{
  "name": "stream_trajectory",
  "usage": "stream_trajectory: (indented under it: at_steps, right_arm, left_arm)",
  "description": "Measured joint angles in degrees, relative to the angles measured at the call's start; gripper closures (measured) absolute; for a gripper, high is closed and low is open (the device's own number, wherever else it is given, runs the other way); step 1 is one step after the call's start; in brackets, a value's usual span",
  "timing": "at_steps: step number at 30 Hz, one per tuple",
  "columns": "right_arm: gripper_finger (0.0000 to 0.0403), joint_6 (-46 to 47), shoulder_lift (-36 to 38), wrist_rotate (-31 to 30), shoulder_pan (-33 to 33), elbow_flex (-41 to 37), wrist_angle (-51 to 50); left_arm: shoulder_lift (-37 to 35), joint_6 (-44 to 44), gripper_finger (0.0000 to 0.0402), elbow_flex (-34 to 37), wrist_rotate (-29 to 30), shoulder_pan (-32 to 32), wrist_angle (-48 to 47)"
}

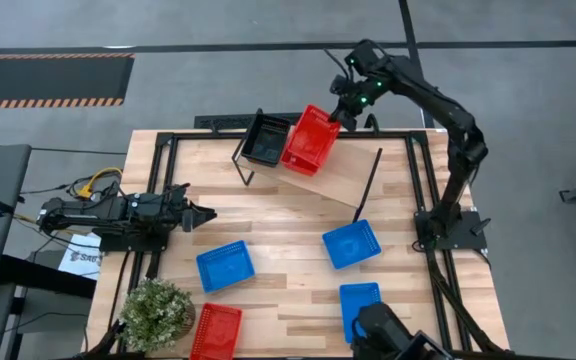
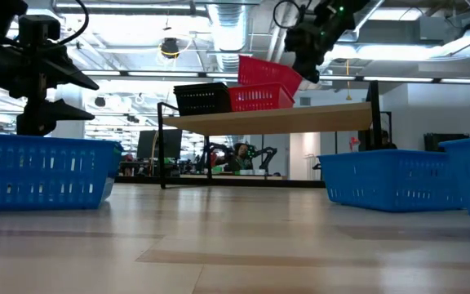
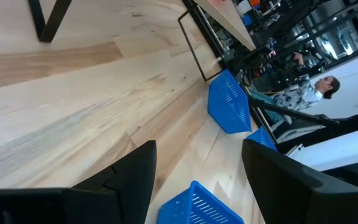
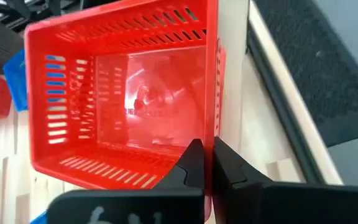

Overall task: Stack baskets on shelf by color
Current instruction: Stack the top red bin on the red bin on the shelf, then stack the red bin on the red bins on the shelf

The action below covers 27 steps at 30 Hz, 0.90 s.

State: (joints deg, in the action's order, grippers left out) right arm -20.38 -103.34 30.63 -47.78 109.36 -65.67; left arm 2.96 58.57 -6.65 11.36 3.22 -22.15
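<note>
Your right gripper (image 1: 346, 112) reaches over the light wooden shelf board (image 1: 343, 172), pinched on the rim of a tilted red plastic mesh basket (image 1: 311, 139) above another red one, largely hidden. Your left gripper (image 1: 204, 214) hovers low, fingers spread.

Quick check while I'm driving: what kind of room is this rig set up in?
Most likely a robotics lab or open workshop. The low view shows exposed ceiling ducts and other robot arms beyond the shelf; the left wrist view shows a person seated among dark equipment frames.
</note>
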Motion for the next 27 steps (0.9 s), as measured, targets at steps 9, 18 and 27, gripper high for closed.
stream_trajectory:
  at_steps: [9,18,27]
  right_arm:
    - [0.0369,-0.9,-1.1,-0.4,0.2,0.0,-2.2]
    - [0.0331,-1.1,-1.1,-0.8,0.4,0.0,-2.9]
    - [0.0261,-0.6,-1.0,-0.9,0.4,0.9,-2.9]
  left_arm:
    - [0.0,0.3,0.0177,0.0,0.1,0.0,0.0]
    - [0.0,-0.9,0.0177,0.0,0.5,0.0,-0.1]
    - [0.0,-1.6,0.0177,0.0,0.7,0.0,-0.1]
